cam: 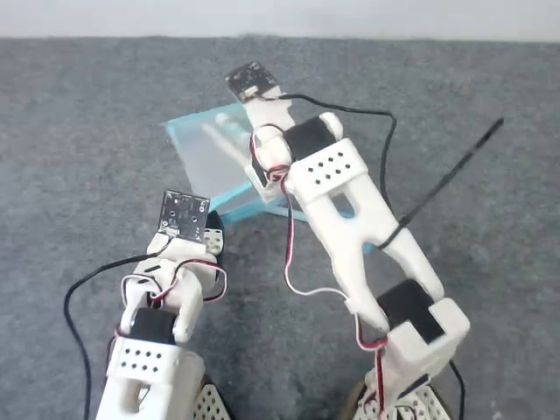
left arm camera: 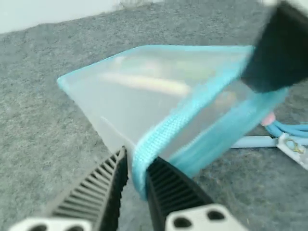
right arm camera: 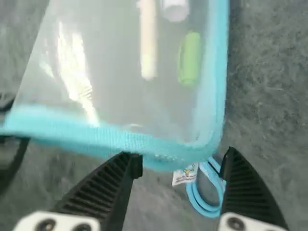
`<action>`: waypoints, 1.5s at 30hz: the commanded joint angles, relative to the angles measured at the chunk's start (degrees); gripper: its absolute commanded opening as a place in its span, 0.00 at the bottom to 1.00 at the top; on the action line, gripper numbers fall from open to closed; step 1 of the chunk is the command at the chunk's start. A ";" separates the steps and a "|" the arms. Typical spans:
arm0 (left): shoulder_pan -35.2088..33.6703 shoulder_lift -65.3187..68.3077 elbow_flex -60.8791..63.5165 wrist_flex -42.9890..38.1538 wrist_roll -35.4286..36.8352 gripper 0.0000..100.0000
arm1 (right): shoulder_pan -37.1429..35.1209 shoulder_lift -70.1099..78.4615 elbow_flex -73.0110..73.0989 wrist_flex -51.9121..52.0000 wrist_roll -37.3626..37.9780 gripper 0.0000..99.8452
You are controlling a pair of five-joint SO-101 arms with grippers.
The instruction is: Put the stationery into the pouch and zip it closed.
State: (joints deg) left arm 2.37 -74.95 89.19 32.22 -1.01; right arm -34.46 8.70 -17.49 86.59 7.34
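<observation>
A clear pouch [cam: 213, 147] with cyan trim lies on the grey table, its near edge lifted. My left gripper [left arm camera: 137, 179] is shut on the cyan zip edge [left arm camera: 159, 132] at the pouch's [left arm camera: 139, 91] near corner. Inside the pouch [right arm camera: 106, 72] I see a beige pen [right arm camera: 148, 43], a green piece [right arm camera: 188, 65] and a white piece [right arm camera: 173, 8]. My right gripper [right arm camera: 175, 185] is open at the pouch's other zip-edge corner, with a blue cord loop [right arm camera: 204, 195] and a small tag [right arm camera: 185, 175] on the table below its fingers. The right arm's black gripper [left arm camera: 281, 48] hangs over the pouch.
The grey felt surface [cam: 87, 131] surrounds the pouch. Black cables [cam: 455, 171] trail over the table to the right of the right arm [cam: 350, 210]. The left arm [cam: 166, 297] sits close to the front edge.
</observation>
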 commanded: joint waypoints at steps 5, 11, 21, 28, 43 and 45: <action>-9.14 0.79 -1.89 -4.31 -0.62 0.01 | 4.00 -10.77 -4.13 12.09 12.57 0.27; -12.75 0.79 -1.89 -4.57 -0.70 0.01 | 9.45 -10.59 -1.32 14.46 17.49 0.27; -17.23 0.79 -2.59 -4.40 -0.53 0.01 | 13.14 -9.89 25.05 -8.04 29.54 0.27; -16.97 0.79 -2.51 -4.48 -0.62 0.01 | 15.52 -9.98 30.24 -13.41 22.95 0.27; -15.21 0.79 -2.59 -4.31 -0.62 0.01 | 19.74 -10.15 41.32 -30.37 1.49 0.27; -15.03 0.79 -2.51 -4.31 -0.62 0.01 | 20.79 -10.24 41.32 -30.20 0.70 0.27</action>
State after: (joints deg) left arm -13.71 -74.42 89.36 29.85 -1.45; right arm -15.30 1.49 24.26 57.32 9.63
